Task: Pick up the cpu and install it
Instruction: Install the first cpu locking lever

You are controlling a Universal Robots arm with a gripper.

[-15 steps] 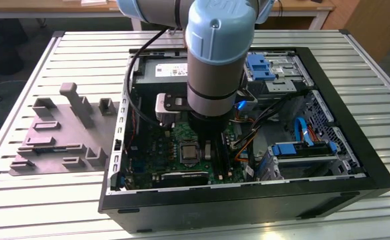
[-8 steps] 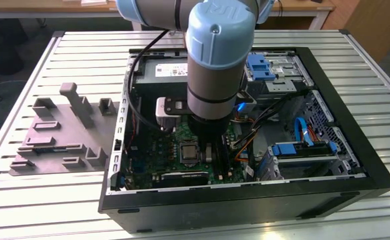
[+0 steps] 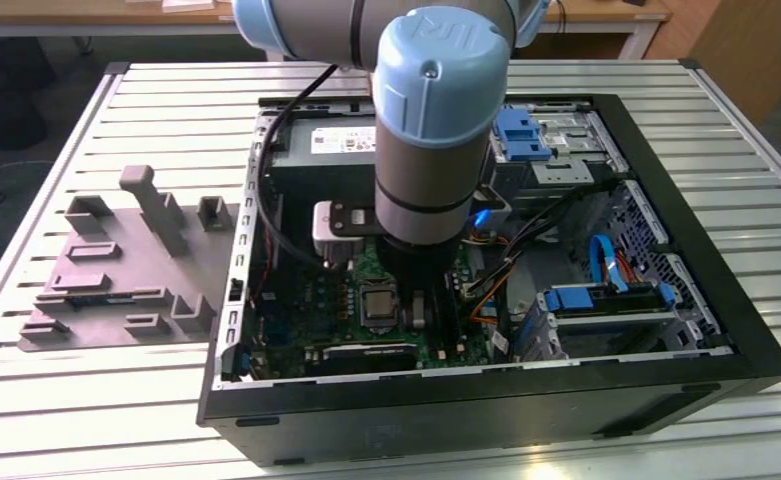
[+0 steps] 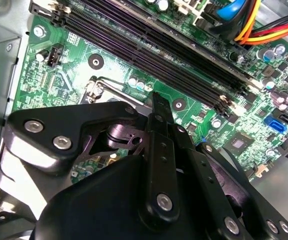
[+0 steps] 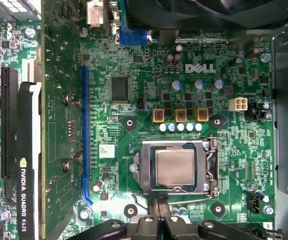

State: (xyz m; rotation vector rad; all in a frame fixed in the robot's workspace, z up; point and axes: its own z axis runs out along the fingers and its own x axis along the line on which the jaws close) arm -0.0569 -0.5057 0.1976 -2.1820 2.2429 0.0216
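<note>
The cpu (image 5: 175, 167), a small silvery square chip, lies flat in the metal socket frame (image 5: 145, 170) on the green motherboard (image 5: 134, 100). In the first wrist view my gripper (image 5: 160, 201) hovers just beside the frame's edge, fingers drawn together with nothing between them. The second wrist view shows the black gripper (image 4: 156, 102) ending in one narrow closed tip above the board, with a corner of the socket frame (image 4: 95, 86) peeking out past the gripper body. In the exterior view the arm reaches down into the open computer case (image 3: 710, 300), and the gripper (image 3: 424, 318) hangs next to the socket (image 3: 377, 302).
A graphics card (image 5: 29, 165) stands on edge beside the socket area. Memory slots (image 4: 159, 45) and orange-red cables (image 4: 264, 25) run past the gripper. A grey fixture plate (image 3: 123, 270) lies outside the case on the exterior view's left. Blue drive caddies (image 3: 604, 298) sit inside the case.
</note>
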